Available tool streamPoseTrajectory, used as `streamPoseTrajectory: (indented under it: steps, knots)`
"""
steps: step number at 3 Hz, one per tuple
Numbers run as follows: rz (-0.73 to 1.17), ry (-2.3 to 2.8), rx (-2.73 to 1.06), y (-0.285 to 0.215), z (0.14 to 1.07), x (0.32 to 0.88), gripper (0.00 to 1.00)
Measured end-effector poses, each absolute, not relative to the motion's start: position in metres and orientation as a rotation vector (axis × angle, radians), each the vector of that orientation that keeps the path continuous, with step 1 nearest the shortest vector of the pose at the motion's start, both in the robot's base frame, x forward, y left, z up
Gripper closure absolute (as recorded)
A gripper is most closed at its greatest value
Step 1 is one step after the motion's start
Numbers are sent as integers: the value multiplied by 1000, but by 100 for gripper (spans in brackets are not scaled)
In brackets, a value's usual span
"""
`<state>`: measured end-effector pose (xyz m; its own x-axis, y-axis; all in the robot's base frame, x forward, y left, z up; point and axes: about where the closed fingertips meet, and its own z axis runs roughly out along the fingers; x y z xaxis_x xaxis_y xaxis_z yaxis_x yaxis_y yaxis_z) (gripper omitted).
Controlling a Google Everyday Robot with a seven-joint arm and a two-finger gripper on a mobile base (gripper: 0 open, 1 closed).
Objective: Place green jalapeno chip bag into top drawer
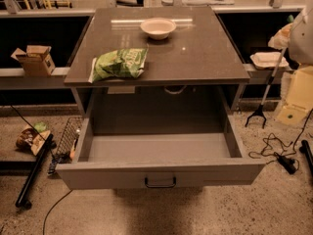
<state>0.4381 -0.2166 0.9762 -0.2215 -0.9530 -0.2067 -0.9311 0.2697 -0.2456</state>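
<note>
The green jalapeno chip bag (120, 62) lies flat on the grey counter (195, 53), near its front left edge. The top drawer (161, 174) below it is pulled fully out, and its inside (156, 147) holds nothing but pale objects at the very back. Its black bar handle (160, 182) sits at the centre of the front panel. My gripper is partly in view at the right edge. A pale, blurred shape (304, 33) at the right edge may be part of my arm.
A white bowl (158, 27) stands at the back of the counter. A wire basket (66, 140), snack bags (30, 136) and a black pole (32, 173) lie on the floor left of the drawer. A black grabber stick (264, 99), cables (274, 148) and a pale box (298, 97) are on the right. A cardboard box (34, 58) sits on the left shelf.
</note>
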Motion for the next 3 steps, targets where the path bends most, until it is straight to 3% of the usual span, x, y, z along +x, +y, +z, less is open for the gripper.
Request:
streamPoseTrajectory:
  steps: [1, 3]
  knots:
    - [-98, 2232, -1725, -217, 976, 438, 0]
    - [15, 2161, -1622, -157, 971, 527, 0]
